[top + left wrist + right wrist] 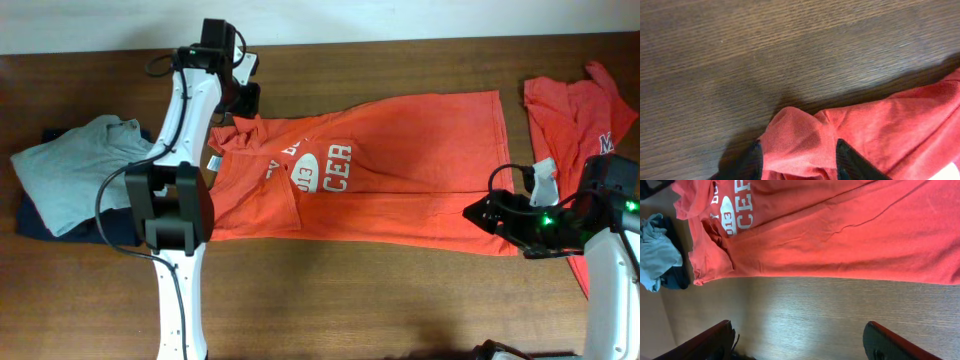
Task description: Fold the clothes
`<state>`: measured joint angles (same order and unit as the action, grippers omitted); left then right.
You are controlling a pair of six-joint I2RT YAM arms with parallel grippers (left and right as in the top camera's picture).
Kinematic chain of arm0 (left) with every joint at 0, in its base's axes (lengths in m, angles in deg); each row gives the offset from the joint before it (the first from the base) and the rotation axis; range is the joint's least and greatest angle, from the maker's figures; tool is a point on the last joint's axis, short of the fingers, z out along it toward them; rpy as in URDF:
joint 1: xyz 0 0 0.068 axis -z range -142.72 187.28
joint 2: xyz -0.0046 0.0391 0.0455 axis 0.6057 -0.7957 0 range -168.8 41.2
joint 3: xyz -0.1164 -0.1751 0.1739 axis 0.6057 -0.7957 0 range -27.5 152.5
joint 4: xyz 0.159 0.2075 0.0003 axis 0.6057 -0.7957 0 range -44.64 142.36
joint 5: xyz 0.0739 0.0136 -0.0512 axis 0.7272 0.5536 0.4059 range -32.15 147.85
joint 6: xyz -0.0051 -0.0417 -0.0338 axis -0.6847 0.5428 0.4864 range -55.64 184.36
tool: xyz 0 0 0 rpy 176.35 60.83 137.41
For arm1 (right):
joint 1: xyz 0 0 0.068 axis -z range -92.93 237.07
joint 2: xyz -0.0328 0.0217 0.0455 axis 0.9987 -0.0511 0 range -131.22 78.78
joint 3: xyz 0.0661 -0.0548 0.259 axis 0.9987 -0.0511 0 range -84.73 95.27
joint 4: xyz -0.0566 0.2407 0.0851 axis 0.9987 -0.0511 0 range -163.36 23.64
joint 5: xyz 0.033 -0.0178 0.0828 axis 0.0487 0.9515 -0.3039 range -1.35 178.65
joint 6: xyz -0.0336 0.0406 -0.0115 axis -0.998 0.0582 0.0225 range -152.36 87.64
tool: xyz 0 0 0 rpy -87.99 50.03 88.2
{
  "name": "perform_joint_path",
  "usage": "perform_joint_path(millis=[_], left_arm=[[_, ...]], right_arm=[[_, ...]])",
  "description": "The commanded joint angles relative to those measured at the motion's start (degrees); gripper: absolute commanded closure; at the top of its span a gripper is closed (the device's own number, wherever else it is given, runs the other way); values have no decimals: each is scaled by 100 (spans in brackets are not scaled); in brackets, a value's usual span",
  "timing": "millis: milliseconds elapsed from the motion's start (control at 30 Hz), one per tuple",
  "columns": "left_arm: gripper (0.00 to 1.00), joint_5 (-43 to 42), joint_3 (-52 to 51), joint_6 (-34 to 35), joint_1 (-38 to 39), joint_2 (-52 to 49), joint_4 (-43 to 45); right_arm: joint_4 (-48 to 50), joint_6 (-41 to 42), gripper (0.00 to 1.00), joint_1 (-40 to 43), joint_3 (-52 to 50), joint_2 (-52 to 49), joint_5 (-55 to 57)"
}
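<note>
An orange-red T-shirt (400,160) with white chest lettering lies spread across the middle of the table, its left part folded over. My left gripper (243,100) is at the shirt's top left corner. In the left wrist view a bunched hump of that shirt (800,137) sits between the black fingers (754,162), which stand apart around it, open. My right gripper (478,215) is at the shirt's lower right corner. It is wide open (797,340) over bare wood just short of the shirt's edge (840,240), holding nothing.
A second orange-red shirt (575,110) lies crumpled at the right edge, partly under my right arm. A grey garment (70,170) rests on a navy one (35,222) at the left. Bare wooden table (350,290) runs along the front.
</note>
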<state>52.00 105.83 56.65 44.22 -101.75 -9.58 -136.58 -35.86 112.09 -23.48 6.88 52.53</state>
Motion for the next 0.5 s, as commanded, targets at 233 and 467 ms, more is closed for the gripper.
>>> perform_joint_path(millis=[233, 467], left_arm=[[100, 79, 535, -103, -52, -50, -337], [100, 74, 2245, -101, -72, -2, -809]], right_arm=[[-50, 101, 13, -31, -24, 83, -101], [-44, 98, 13, -31, -24, 83, -98]])
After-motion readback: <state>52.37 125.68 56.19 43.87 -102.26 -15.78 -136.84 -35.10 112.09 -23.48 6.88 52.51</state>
